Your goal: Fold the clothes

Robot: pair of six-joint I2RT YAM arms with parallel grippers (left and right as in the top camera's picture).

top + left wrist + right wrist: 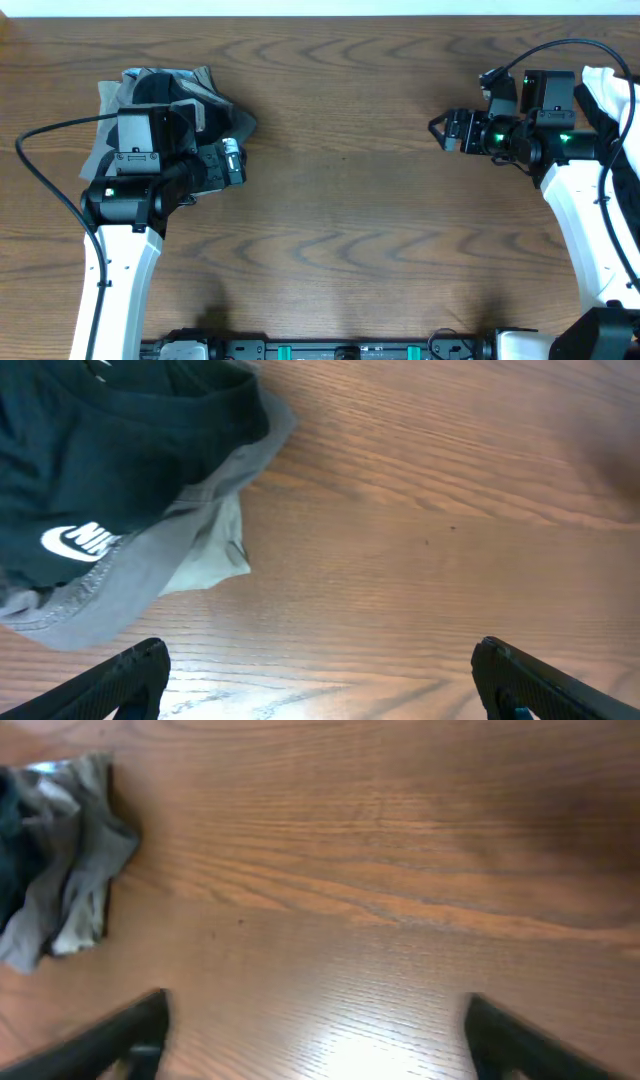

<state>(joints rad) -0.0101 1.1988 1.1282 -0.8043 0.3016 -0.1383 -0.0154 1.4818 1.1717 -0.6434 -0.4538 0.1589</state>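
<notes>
though spread wide, grips nothing with the left gripper (pixel 318 680), poised just right of the clothes (pixel 205 88). likewise with the right gripper (pixel 318 1035): fingers parted, empty, over bare wood well apart from the heap. crumpled at the far-left end of the table (pixel 340 210): black, grey and pale khaki pieces, overlapping.

Wooden table (pixel 340 200); crumpled clothes (pixel 108 118) heaped at left end.
</notes>
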